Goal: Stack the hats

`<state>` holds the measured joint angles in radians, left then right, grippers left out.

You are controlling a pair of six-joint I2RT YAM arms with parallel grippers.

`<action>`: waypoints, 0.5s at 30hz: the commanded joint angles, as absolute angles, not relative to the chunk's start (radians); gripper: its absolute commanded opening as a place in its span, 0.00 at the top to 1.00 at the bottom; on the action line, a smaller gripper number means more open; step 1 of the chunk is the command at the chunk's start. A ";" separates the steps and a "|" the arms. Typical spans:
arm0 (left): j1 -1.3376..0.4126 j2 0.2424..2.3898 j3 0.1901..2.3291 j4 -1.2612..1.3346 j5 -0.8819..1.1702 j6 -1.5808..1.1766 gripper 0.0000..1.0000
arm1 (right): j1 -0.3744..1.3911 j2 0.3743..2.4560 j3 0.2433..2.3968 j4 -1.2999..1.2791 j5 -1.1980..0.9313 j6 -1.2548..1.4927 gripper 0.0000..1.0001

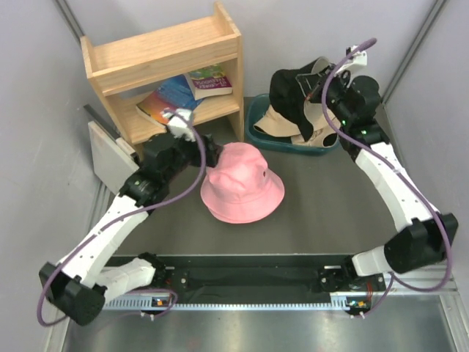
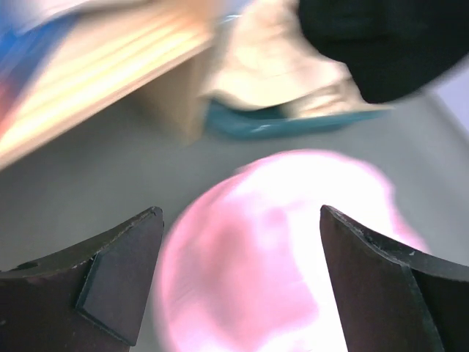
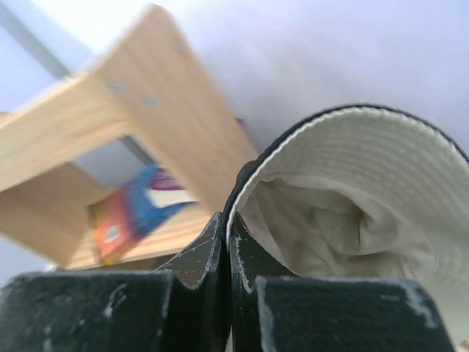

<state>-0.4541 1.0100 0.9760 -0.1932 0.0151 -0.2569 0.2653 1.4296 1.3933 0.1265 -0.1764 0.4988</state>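
Note:
A pink hat (image 1: 240, 185) sits dome-up at the table's centre, also blurred in the left wrist view (image 2: 286, 257). My left gripper (image 1: 210, 152) is open just left of its crown, fingers (image 2: 121, 275) well above it without touching. My right gripper (image 1: 327, 82) is shut on the brim of a black hat (image 1: 292, 92) with a cream lining (image 3: 366, 191), held up above the teal tub (image 1: 258, 130). Tan hats (image 1: 308, 132) lie in the tub. The pink hat hides whatever it sits on.
A wooden shelf (image 1: 165, 55) with books (image 1: 179, 92) stands at the back left, close behind my left gripper. A grey board (image 1: 110, 154) leans at its left. Grey walls close both sides.

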 commanded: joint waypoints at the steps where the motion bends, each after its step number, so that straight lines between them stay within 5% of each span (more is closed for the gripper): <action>1: -0.662 1.110 1.153 -0.008 -0.051 -0.184 0.09 | 0.340 1.315 1.430 0.089 -0.120 0.477 1.00; 15: -0.871 1.359 1.356 0.239 0.009 -0.259 0.06 | 0.607 1.164 1.419 -0.063 0.169 0.416 1.00</action>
